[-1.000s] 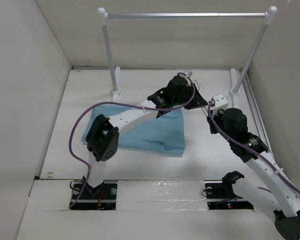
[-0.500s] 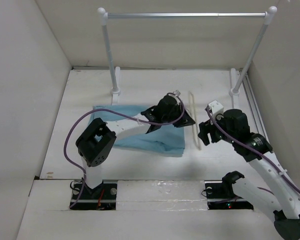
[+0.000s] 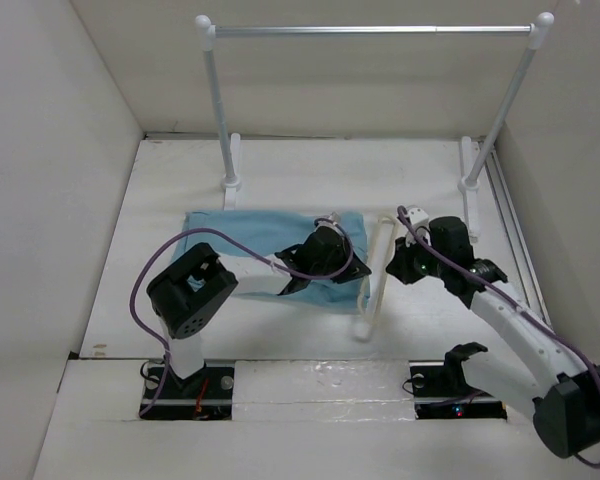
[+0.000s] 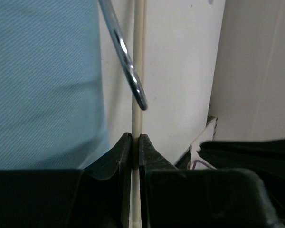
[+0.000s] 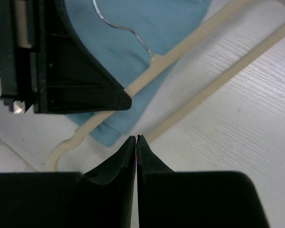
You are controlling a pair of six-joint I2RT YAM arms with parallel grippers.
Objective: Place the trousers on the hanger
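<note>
Trousers (image 3: 260, 225) are seen spread flat on the table (image 3: 280, 170), near the middle and a bit toward the left edge. They are light blue and a little wrinkled. The left arm is laid across them, so part of the cloth is hidden.

Just past the right end of the trousers, the left gripper (image 4: 136, 138) is found. Its fingers are closed on the hanger (image 4: 139, 28), and one thin pale bar is pinched between them. In the left wrist view the bar is seen running straight away from the fingertips. The shiny wire hook (image 4: 133, 80) is seen just left of the bar, slanting toward it, with the white table behind it.

The hanger is held above the table just right of the trousers, toward the near edge. Its hook side is turned toward the cloth, and the hook and part of one bar are seen over the blue edge in the right wrist view.

The right gripper (image 5: 136, 138) is placed just right of the hanger. Its fingers are pressed together. Their tips are right beside the hanger's long bar, but it cannot be told if the bar is touched.

A metal rail (image 3: 370, 31) on white posts is stood along the far edge of the table.
</note>
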